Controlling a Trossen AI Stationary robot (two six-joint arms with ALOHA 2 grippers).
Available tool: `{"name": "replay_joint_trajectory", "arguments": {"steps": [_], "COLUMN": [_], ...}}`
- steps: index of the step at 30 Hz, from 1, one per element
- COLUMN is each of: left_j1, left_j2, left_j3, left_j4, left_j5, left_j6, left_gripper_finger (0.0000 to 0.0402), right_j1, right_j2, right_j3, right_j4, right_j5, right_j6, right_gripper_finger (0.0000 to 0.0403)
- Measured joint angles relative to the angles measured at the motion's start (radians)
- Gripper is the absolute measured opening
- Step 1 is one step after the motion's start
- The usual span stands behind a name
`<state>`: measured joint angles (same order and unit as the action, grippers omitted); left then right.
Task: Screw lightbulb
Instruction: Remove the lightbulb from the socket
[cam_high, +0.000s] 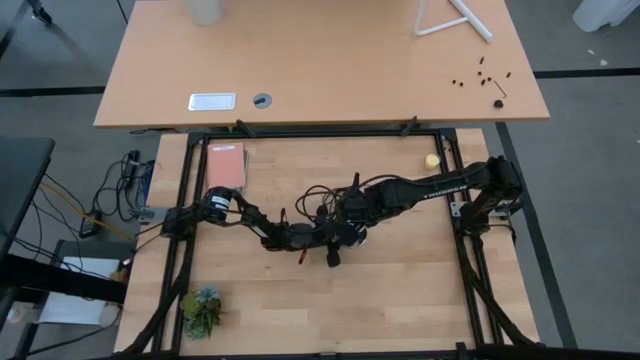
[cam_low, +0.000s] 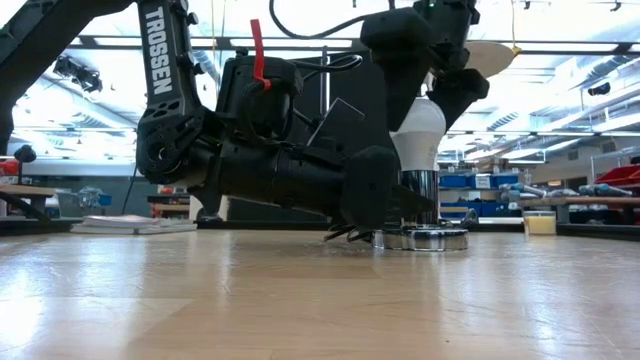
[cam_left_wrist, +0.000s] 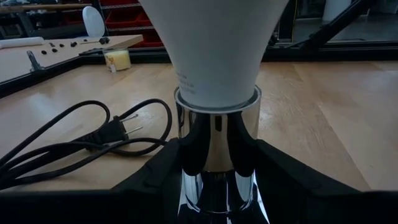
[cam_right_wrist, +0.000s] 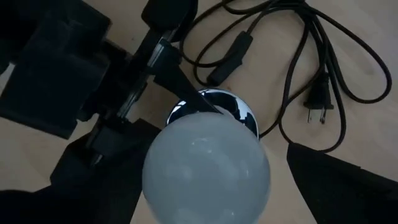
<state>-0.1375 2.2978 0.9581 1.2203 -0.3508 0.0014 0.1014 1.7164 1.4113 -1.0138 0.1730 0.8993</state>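
— Right tool (cam_low: 425, 100) open over lightbulb (cam_low: 418, 135), upright in chrome socket (cam_low: 420, 200) mid-desk; left tool (cam_left_wrist: 217, 180) clamping socket.
— Could cross-thread or tip. Cause: regripping off-centre, cord (cam_right_wrist: 311, 68) tugging from 3 o'clock.

Lying on a light wooden table (cam_high: 400, 290): pink book (cam_high: 225, 166) at ten o'clock, yellow ball (cam_high: 432, 160) at two, plant (cam_high: 203, 309) at seven, silver socket (cam_low: 420, 236) with black cord (cam_right_wrist: 323, 68) mid-table.
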Motion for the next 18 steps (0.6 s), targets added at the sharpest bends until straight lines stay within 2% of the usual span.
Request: {"name": "replay_joint_trajectory", "arguments": {"steps": [10, 18], "left_j1": [0.0, 0.0], "left_j2": [0.0, 0.0], "left_j3": [0.0, 0.0], "left_j4": [0.0, -0.005], "left_j5": [-0.002, -0.003], "left_j6": [-0.006, -0.008], "left_gripper_finger": [0.0171, 0.0171], "right_j1": [-0.014, -0.026], "right_j2": [0.075, 0.077], "right_j3": [0.0, 0.03], "right_j4": [0.008, -0.024], "right_j5": [-0.011, -0.019], "right_j6": [-0.042, -0.076], "right_gripper_finger": [0.0386, 0.0386]}}
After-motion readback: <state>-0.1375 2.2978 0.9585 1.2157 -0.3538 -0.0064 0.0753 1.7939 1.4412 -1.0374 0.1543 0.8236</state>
